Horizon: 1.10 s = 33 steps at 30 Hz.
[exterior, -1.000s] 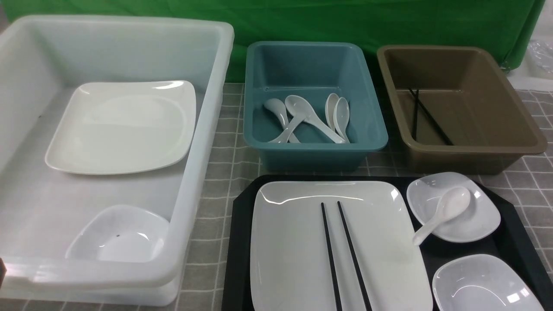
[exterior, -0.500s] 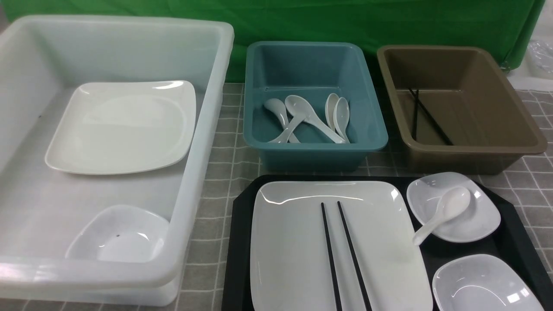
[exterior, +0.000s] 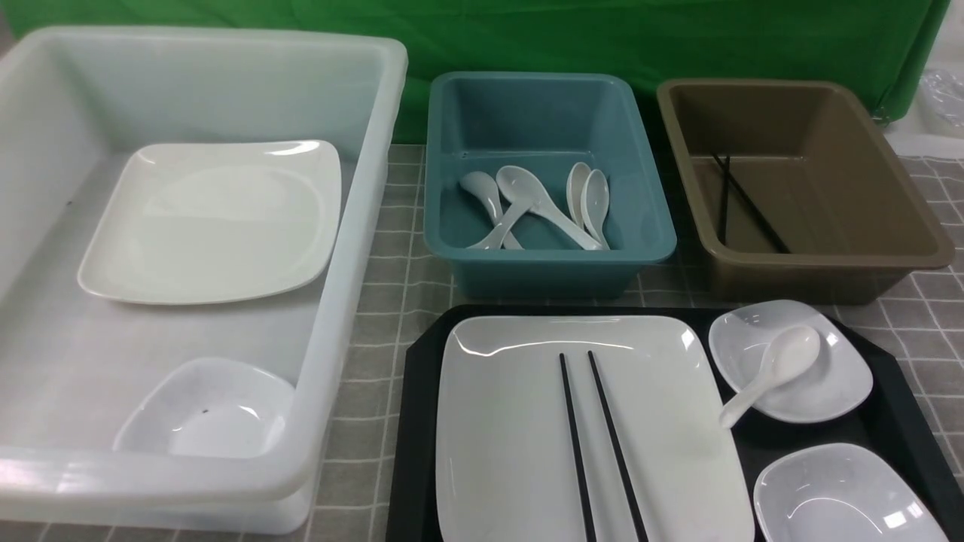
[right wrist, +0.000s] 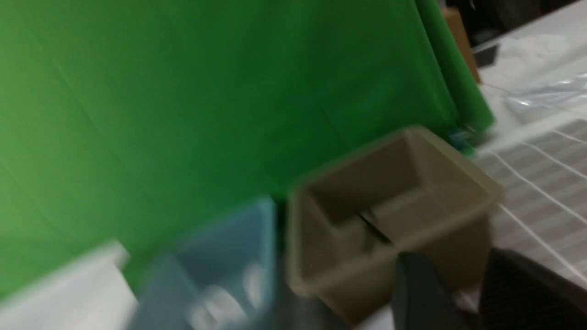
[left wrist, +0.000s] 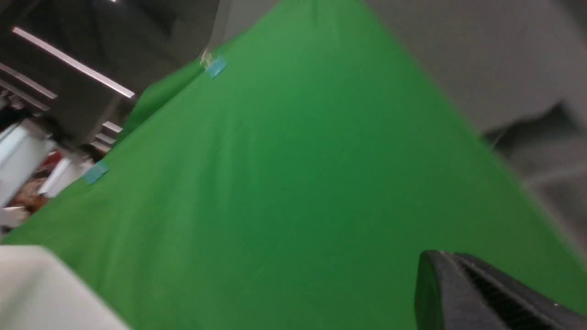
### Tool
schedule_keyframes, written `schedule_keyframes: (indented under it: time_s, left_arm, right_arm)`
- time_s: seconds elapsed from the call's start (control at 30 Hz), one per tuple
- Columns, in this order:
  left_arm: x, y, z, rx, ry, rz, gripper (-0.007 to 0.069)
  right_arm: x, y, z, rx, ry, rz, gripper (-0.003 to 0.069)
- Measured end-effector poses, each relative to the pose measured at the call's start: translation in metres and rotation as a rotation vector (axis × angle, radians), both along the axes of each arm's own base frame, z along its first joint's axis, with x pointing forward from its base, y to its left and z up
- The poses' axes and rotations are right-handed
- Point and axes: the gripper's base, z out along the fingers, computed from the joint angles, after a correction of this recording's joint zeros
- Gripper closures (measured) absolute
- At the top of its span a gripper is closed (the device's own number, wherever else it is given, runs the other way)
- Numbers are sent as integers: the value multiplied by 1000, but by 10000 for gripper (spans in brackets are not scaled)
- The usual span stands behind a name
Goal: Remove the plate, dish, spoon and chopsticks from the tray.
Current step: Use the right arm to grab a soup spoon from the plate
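Nothing has been lifted yet: the tray (exterior: 419, 421) at the near edge of the worktop (exterior: 392, 248) carries its whole load, so the task is judged to be at its very start, with both arms held back out of the front view. The plate (exterior: 512, 436) fills the tray's left part, and the chopsticks (exterior: 616, 444) lie side by side on top of it, pointing away from the robot. To the right sit two small dishes: the far dish (exterior: 832, 391) with the spoon (exterior: 783, 357) resting in it, handle hanging over its near-left rim, and the near dish (exterior: 836, 497), which holds nothing. Beyond the tray, the white tub (exterior: 354, 248) holds a plate and a dish, the blue tub (exterior: 550, 256) holds spoons, and the brown tub (exterior: 828, 260) holds chopsticks, which suggests where each piece goes. The left gripper (left wrist: 463, 288) is closed and faces mostly the green backdrop. The right gripper (right wrist: 458, 266), blurred in its own view, has its jaws somewhat apart with nothing between them, and it looks toward the brown tub. The plate cannot be taken cleanly while the chopsticks lie on it, so the likely next move is a low, narrow pinch on the sticks.
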Motion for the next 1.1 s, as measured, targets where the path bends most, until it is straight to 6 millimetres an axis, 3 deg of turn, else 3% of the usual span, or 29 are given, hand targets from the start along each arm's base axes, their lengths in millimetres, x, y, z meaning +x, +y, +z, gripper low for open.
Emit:
schedule_keyframes:
  time_s: [0.1, 0.2, 0.23, 0.27, 0.4, 0.47, 0.6, 0.67, 0.7, 0.77, 0.8, 0.83, 1.0, 1.1]
  left_arm:
    - [-9, -5, 37, 7, -24, -63, 622]
    - [-16, -14, 83, 177, 49, -59, 622]
    - [-18, -14, 90, 189, 41, -56, 622]
    - [-20, -16, 109, 248, 74, -38, 622]
    - [-5, -16, 138, 341, 332, -23, 622]
    - [3, -16, 140, 366, 447, -29, 622]
    - [42, -21, 117, 476, 839, -137, 622]
    - [50, -23, 109, 505, 913, -182, 622]
    - [61, -29, 99, 529, 1015, -276, 622]
    - [67, -31, 94, 542, 1057, -320, 622]
    - [76, -35, 87, 559, 1112, -386, 622]
    - [80, -37, 84, 569, 1134, -412, 622]
    - [97, -40, 73, 570, 1205, -482, 622]
    - [100, -41, 71, 568, 1222, -493, 622]
  right_arm:
    - [-1, -1, 7, 54, -78, 4, 418]
    - [-2, -1, 8, 29, -92, -3, 418]
    - [-2, -1, 8, 18, -95, -5, 418]
    - [-2, -1, 9, -7, -102, -11, 418]
    - [-2, -1, 10, -84, -109, -27, 418]
    - [-2, -1, 10, -87, -109, -28, 418]
    - [-2, -1, 11, -55, -123, -23, 418]
    - [-3, -1, 12, -13, -140, -15, 423]
    - [-3, -1, 15, 73, -148, 4, 455]
    - [-3, -1, 18, 130, -122, 18, 498]
    - [-3, 0, 38, 147, -88, 31, 578]
    - [-2, 1, 45, 136, -58, 33, 600]
    - [9, 6, 116, -70, 114, 90, 629]
    - [24, 12, 132, -184, 276, 150, 630]
